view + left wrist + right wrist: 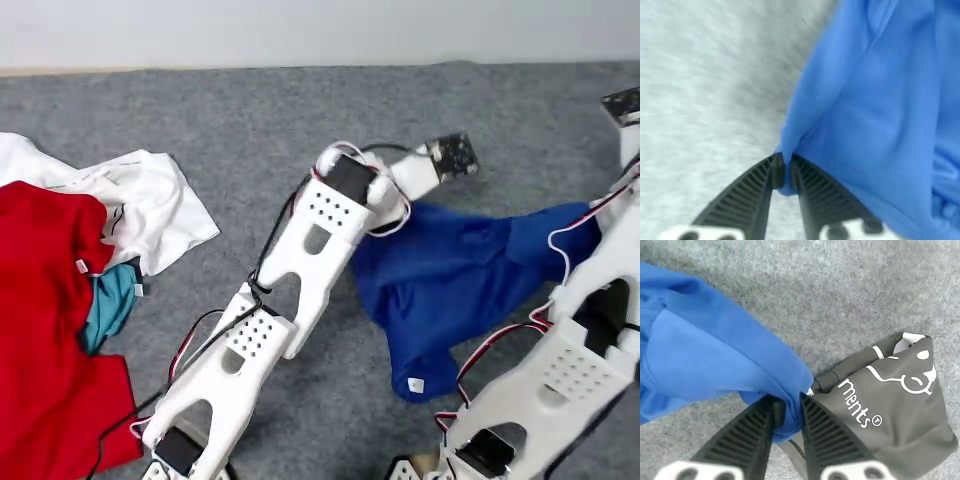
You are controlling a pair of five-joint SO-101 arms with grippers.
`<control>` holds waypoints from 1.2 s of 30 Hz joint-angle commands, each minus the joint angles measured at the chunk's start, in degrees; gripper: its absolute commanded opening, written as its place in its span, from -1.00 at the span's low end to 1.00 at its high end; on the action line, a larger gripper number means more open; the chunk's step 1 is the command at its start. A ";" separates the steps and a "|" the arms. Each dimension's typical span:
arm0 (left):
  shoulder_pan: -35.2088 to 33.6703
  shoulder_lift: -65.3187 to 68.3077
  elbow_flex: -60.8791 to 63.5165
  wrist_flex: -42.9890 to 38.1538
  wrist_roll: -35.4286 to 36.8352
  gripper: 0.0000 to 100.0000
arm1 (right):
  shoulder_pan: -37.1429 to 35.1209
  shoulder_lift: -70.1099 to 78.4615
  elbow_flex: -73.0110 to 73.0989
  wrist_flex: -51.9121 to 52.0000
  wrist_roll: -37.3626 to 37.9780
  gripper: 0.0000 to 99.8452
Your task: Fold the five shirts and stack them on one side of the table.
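Note:
A blue shirt (460, 280) lies rumpled on the grey table cover, right of the middle. My left gripper (784, 167) is shut on a fold at the shirt's edge (865, 115); the left arm (320, 225) stretches from the front to the shirt's left side. My right gripper (789, 405) is shut on another bunched corner of the blue shirt (715, 355), at its right end beside the right arm (580, 350). A folded dark grey shirt (890, 405) with white print lies just beyond that corner.
At the table's left lie a red shirt (45, 320), a white shirt (140, 205) and a teal shirt (110, 300), overlapping in a loose pile. Bare grey cover (260, 120) runs along the back and between the pile and the left arm.

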 commanded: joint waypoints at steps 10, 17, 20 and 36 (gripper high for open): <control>-4.22 -18.46 -6.90 -0.53 11.52 -1.00 | -6.37 -23.60 -0.79 0.40 -0.70 -0.98; -4.57 -31.82 -6.90 -0.62 11.43 -1.00 | -9.71 -34.77 -0.70 0.48 -0.70 -0.98; -5.63 -35.87 -6.81 -1.85 11.25 -1.00 | -9.80 -38.29 -0.70 0.48 -0.70 -0.98; -10.99 -53.98 -6.81 1.32 1.85 -1.00 | -9.80 -53.49 -0.70 -0.22 -0.53 -0.98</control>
